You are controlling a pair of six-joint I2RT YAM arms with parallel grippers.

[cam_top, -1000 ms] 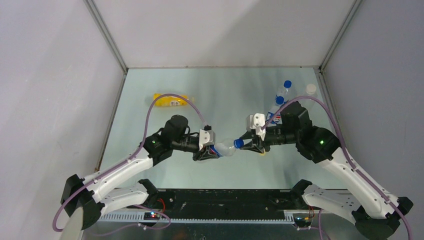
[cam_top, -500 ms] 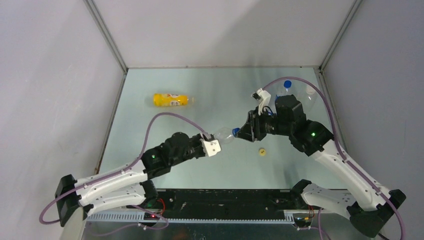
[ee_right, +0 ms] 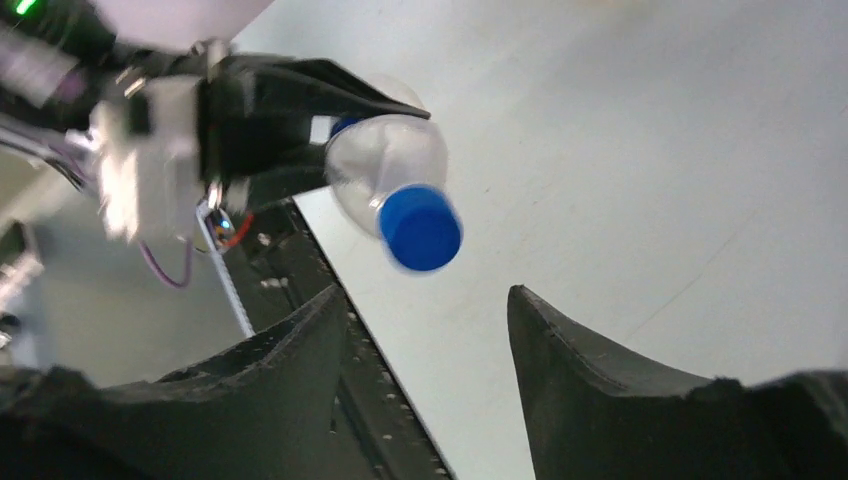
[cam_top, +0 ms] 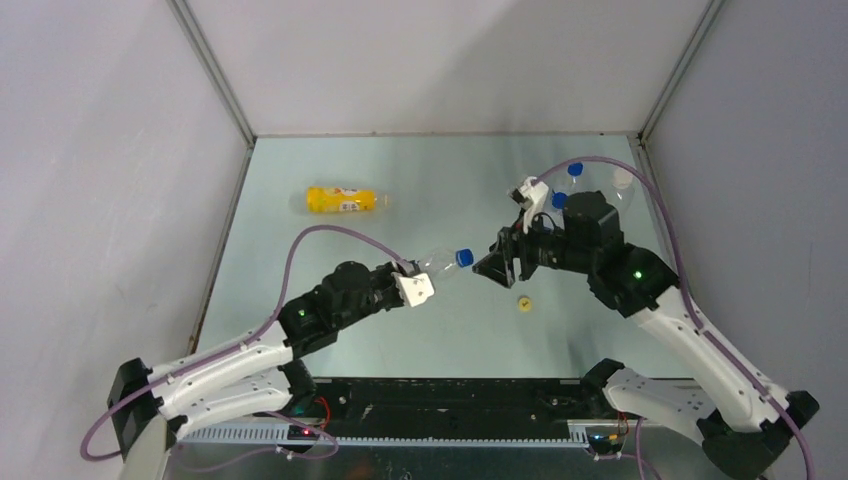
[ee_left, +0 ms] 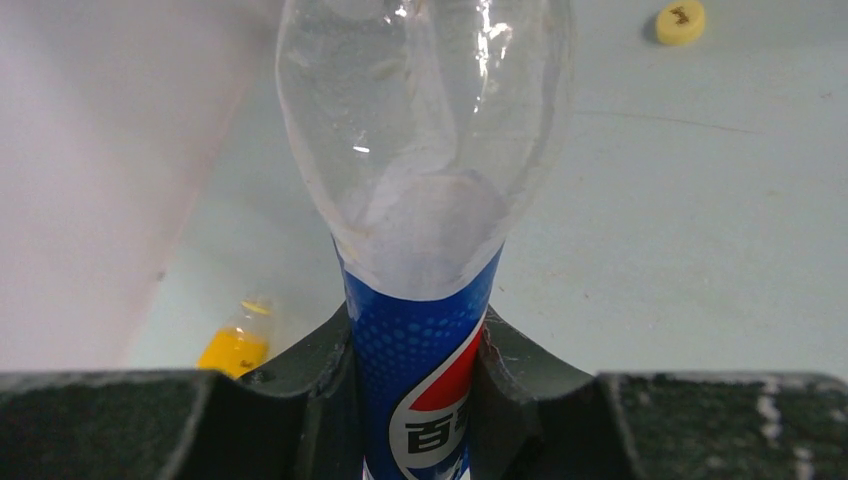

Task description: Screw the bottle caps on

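A clear bottle with a blue label is gripped by its body between the jaws of my left gripper, which is shut on it. From above, the bottle is held off the table, its neck pointing right, with a blue cap on the mouth. My right gripper stands open just right of that cap, not touching it. In the right wrist view the blue cap sits beyond the spread fingertips. A yellow cap lies loose on the table. The yellow-orange bottle lies on its side at the back left.
At the back right, behind the right arm, two more blue caps and a white cap top standing bottles, which the arm mostly hides. Walls close in the table on the left, back and right.
The right gripper has opened, let go of the blue cap and moved a little toward the back of the table. The left gripper has carried the bottle slightly up and away.
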